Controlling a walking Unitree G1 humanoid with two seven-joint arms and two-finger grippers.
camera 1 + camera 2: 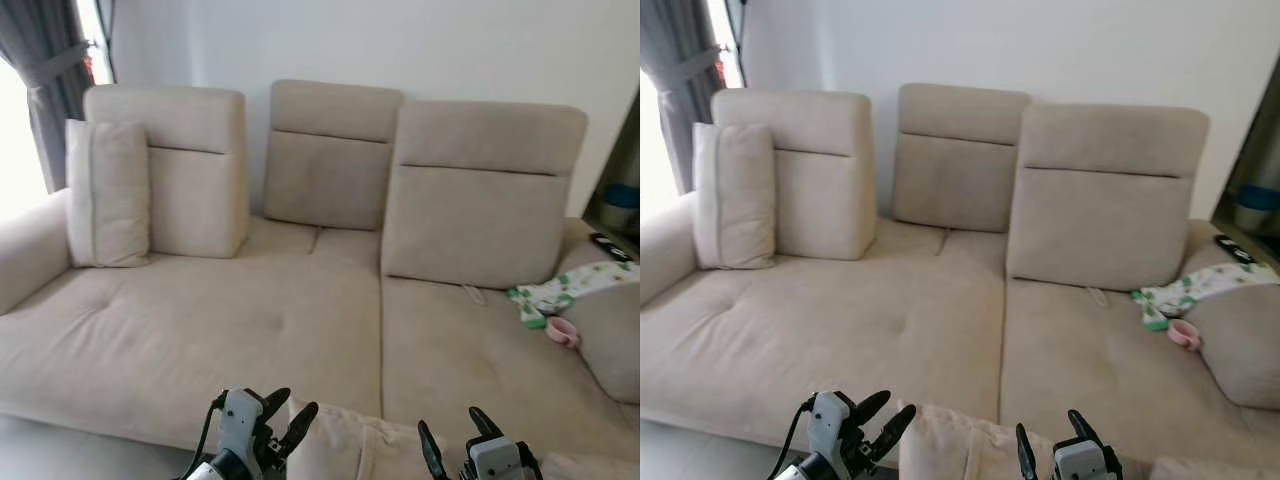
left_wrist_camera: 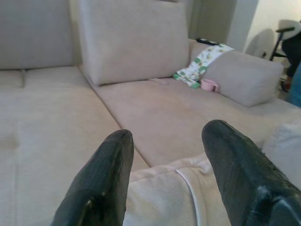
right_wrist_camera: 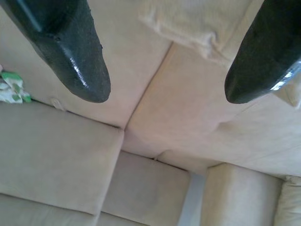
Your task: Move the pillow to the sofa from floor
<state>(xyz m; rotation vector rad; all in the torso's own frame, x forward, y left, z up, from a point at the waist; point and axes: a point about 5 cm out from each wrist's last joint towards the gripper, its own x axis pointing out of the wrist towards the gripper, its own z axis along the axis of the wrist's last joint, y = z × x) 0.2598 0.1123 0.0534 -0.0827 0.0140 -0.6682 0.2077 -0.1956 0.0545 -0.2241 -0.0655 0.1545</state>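
Observation:
A beige pillow [image 1: 350, 445] lies low at the front edge of the beige sofa [image 1: 200, 330], between my two grippers. My left gripper [image 1: 290, 408] is open at the pillow's left end. In the left wrist view its fingers [image 2: 113, 160] straddle a seamed corner of the pillow [image 2: 164, 193] without closing on it. My right gripper [image 1: 452, 432] is open at the pillow's right side. In the right wrist view its fingertips [image 3: 89, 80] stand wide apart, with pillow fabric [image 3: 188, 19] and sofa cushions beyond them.
A second beige pillow [image 1: 107, 195] leans upright against the left backrest. A green-and-white cloth [image 1: 560, 290], a pink cup [image 1: 562, 332] and a dark remote [image 1: 610, 247] sit by the right armrest. A grey curtain [image 1: 50, 60] hangs at the far left.

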